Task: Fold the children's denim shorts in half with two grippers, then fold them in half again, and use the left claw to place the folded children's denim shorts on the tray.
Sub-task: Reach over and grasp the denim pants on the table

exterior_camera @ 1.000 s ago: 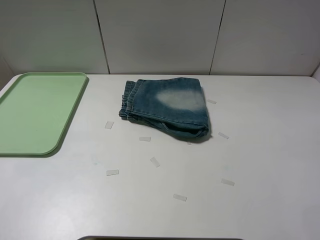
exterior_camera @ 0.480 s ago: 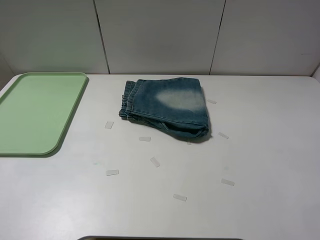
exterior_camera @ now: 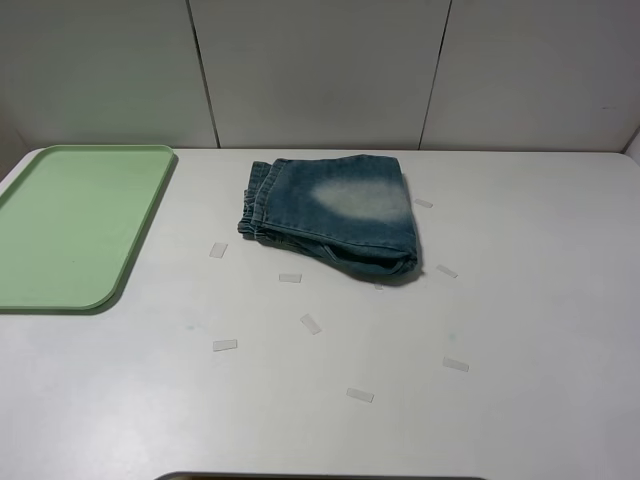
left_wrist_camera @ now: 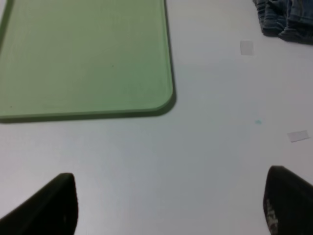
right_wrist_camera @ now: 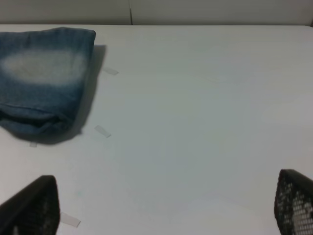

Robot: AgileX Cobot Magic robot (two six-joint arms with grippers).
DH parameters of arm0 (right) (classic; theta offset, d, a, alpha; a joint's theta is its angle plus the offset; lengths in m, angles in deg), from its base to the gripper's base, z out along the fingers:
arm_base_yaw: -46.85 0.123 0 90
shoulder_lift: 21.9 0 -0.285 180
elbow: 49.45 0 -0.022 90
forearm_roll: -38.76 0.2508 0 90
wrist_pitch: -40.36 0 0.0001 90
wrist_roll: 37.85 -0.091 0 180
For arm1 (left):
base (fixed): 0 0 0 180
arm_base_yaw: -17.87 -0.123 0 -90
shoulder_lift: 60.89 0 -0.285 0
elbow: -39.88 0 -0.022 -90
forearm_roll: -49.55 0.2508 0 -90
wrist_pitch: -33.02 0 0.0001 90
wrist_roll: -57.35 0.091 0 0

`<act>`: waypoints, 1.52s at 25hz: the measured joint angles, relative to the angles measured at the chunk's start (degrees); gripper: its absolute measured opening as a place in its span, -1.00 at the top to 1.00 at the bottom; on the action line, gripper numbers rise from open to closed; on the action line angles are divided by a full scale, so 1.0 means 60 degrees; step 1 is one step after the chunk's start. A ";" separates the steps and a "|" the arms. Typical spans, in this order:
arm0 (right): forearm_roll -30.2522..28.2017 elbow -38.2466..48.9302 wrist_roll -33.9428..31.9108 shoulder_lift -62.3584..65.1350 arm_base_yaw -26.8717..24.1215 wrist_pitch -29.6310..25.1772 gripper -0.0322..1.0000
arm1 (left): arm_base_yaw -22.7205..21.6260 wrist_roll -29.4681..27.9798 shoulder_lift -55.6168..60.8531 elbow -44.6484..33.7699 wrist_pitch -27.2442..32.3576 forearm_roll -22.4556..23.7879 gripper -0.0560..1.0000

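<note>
The children's denim shorts (exterior_camera: 335,213) lie folded into a compact bundle on the white table, waistband at the left, a whitish worn patch on top. They also show in the right wrist view (right_wrist_camera: 44,83) and, only at a corner, in the left wrist view (left_wrist_camera: 288,19). The pale green tray (exterior_camera: 70,225) lies at the far left, bare; it also shows in the left wrist view (left_wrist_camera: 88,58). My left gripper (left_wrist_camera: 168,205) is open over bare table near the tray's corner. My right gripper (right_wrist_camera: 161,208) is open over bare table to the right of the shorts. Neither arm shows in the exterior high view.
Several small pale tape strips (exterior_camera: 310,323) lie scattered on the white table (exterior_camera: 520,300) around and in front of the shorts. A grey panelled wall (exterior_camera: 320,70) stands behind the table. A dark edge (exterior_camera: 320,476) shows at the front.
</note>
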State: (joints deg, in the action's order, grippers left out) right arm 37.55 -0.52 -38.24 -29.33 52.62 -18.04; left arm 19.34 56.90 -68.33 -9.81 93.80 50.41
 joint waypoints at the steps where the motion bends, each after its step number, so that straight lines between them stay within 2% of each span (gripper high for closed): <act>1: 0.0000 0.0000 0.0000 0.0000 0.0000 0.0000 -0.35 | 0.0000 0.0000 0.0000 0.0000 0.0000 0.0000 -0.55; 10: 0.0000 0.0000 0.0000 0.0000 0.0000 0.0002 -0.35 | 0.0000 0.0000 0.0000 0.0000 0.0000 0.0000 -0.55; 16: 0.0000 0.0000 0.0000 0.0000 0.0000 0.0002 -0.35 | 0.0289 0.0000 0.0000 0.0000 0.0000 0.0027 -0.55; 38: 0.0008 0.0000 0.0000 0.0000 0.0000 0.0010 -0.35 | 0.0299 0.0000 -0.0009 0.0000 0.0000 -0.0144 -0.55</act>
State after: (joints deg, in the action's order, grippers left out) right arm 37.60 -0.52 -38.24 -29.33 52.62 -17.98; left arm 21.13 56.90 -68.39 -9.81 93.80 49.55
